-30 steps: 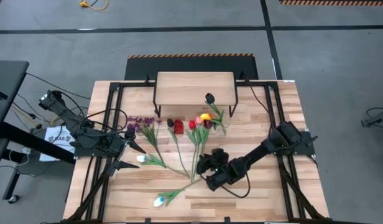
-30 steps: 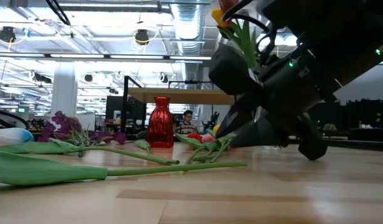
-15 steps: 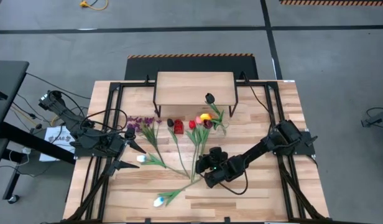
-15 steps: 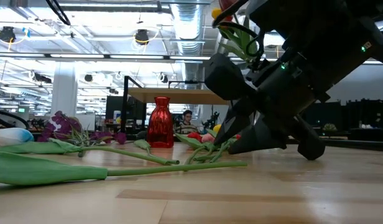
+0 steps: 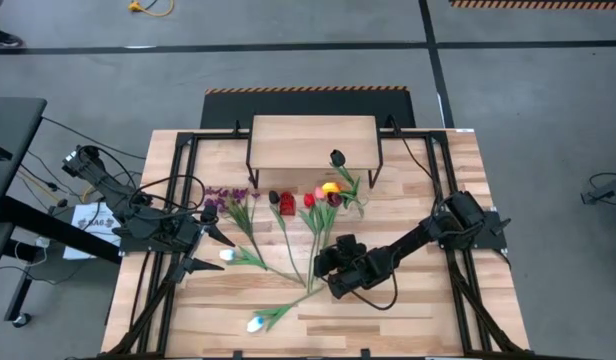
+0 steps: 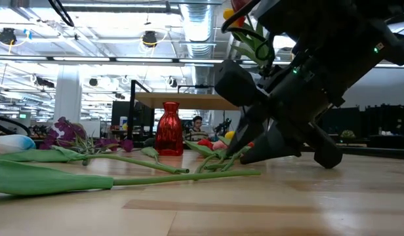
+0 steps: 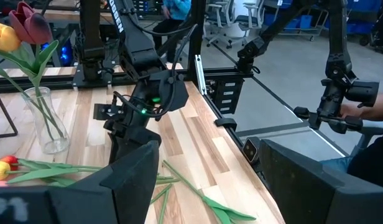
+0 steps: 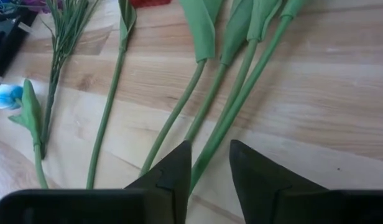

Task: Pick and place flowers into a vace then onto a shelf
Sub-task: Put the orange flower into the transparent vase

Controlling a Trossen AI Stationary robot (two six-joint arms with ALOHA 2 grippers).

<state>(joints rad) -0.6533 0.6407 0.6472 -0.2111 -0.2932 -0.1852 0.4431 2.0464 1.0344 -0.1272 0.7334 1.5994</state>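
Since the earlier frame the right gripper has been sinking slightly toward the table, closing in on the stems; in the low view its dark body is now sitting a little lower. Nothing else has shifted.

The flowers are lying fanned out on the boards at table centre, blossoms pointing toward twelve o'clock, stems converging toward six. They are showing as long green stems with red, yellow and near-black heads, a purple bunch at the ten o'clock side, and two pale heads lying at eight and seven o'clock. A glass vase with tulips already in it is standing just in front of the shelf, which is occupying the twelve o'clock edge.

The right wrist view is showing what the overhead view cannot: the two dark fingers are standing slightly apart, straddling one green stem without pinching it. Whether they are touching it cannot be told.

The low view is showing a red vase upright behind the stems.

The left gripper is waiting at the nine o'clock side, jaws spread wide and empty, as the left wrist view is confirming.
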